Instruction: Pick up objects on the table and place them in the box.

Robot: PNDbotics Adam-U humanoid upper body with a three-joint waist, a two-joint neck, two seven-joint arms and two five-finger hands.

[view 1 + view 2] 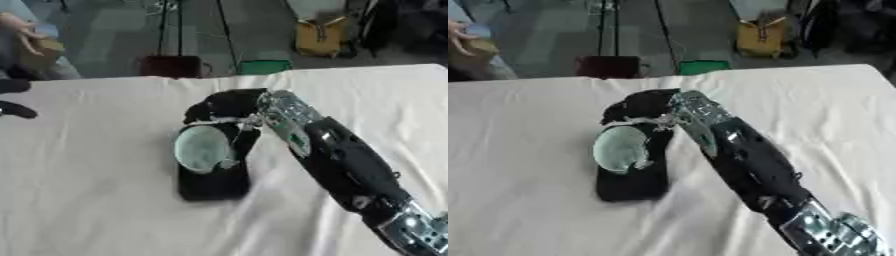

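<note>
Right hand (229, 106) open at the rim of pale green round object (202, 148), which rests on a dark square one. No box in view; risk: object slips out mid-carry.

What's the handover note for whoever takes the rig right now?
Right hand: over mid-table, fingers open at the rim of a pale round object, which rests on a dark square object on the white tablecloth.
Left hand: only dark fingertips at the left edge of the left eye view; state unclear.
Box: not visible in either view.
Done: right hand open at the object.
Left: draw the open right hand away from it; no other loose objects visible on the cloth besides the dark square one.
</note>
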